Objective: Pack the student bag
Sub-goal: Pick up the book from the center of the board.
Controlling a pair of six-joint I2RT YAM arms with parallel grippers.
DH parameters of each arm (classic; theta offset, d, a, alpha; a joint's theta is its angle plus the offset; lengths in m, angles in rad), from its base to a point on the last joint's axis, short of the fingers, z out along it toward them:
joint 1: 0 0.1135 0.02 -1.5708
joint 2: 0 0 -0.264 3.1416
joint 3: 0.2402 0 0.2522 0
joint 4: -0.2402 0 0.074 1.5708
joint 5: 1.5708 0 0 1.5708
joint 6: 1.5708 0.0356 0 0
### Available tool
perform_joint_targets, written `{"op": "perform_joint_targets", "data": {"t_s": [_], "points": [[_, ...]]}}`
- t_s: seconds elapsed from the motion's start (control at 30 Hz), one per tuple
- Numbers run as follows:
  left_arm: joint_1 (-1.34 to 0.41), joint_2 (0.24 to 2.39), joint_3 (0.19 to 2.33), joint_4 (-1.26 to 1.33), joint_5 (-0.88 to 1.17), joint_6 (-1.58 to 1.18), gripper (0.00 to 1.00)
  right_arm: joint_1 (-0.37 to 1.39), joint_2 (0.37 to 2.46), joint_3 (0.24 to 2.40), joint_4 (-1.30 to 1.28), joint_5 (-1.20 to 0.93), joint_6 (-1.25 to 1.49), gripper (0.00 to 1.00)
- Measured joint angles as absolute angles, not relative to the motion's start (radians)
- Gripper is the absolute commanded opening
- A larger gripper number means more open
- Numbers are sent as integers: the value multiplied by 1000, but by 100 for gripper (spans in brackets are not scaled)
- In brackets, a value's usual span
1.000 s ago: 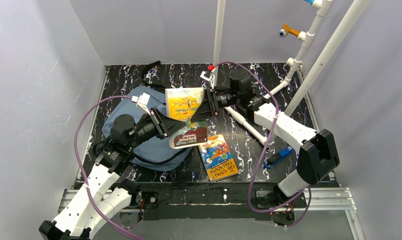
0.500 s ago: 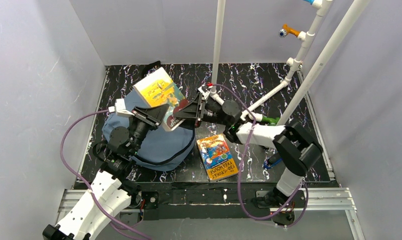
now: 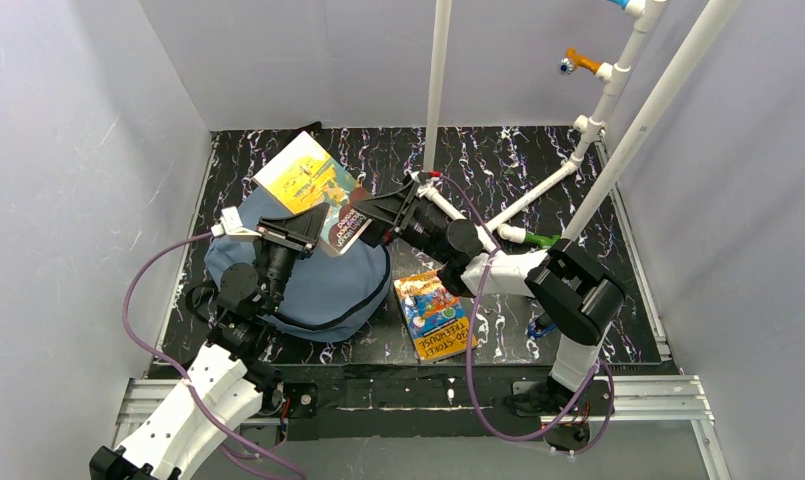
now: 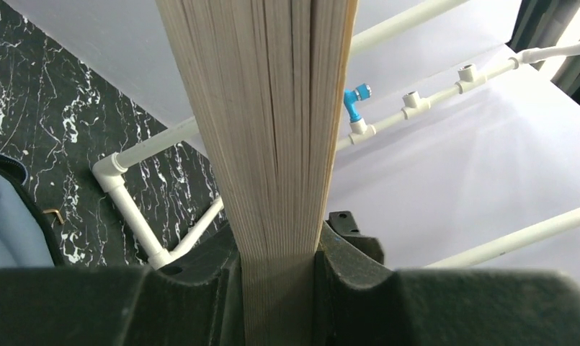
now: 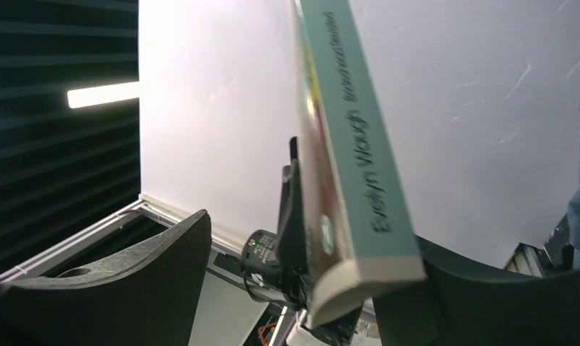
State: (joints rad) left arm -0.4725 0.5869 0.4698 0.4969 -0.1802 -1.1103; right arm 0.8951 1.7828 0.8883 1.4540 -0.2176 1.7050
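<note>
Above the soft slate-blue student bag [image 3: 318, 285], my left jaws pinch a thick paperback [image 4: 265, 108] by its ribbed page edges; my right jaws stand spread around its flat spine.

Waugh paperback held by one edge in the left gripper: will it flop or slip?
Probably fairly stiff: the paperback shows a thick page block, clamped squarely by the left gripper. The cover looks smooth, so it may slip if swung. Held tilted above the student bag, it would likely drop edge-first on release.
</note>
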Motion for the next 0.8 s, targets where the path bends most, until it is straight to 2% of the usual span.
{"op": "perform_joint_targets", "data": {"t_s": [0.2, 0.3, 0.4, 0.5, 0.7, 0.8], "points": [[-472, 579, 453, 530, -187, -1151, 0, 899, 1789, 921, 1445, -203, 1693, 48], [-472, 566, 453, 540, -177, -1159, 18, 901, 1790, 926, 1445, -207, 1686, 32], [-472, 553, 454, 527, -159, -1155, 49, 902, 1791, 926, 1443, -216, 1675, 16], [-470, 540, 470, 436, -119, -1114, 67, 892, 1791, 918, 1438, -219, 1675, 1], [-471, 540, 666, -26, -100, -929, 85, 812, 1785, 901, 1390, -250, 1636, 1], [-471, 540, 790, -297, -185, -840, 87, 754, 1739, 901, 1232, -288, 1540, 1]]}}
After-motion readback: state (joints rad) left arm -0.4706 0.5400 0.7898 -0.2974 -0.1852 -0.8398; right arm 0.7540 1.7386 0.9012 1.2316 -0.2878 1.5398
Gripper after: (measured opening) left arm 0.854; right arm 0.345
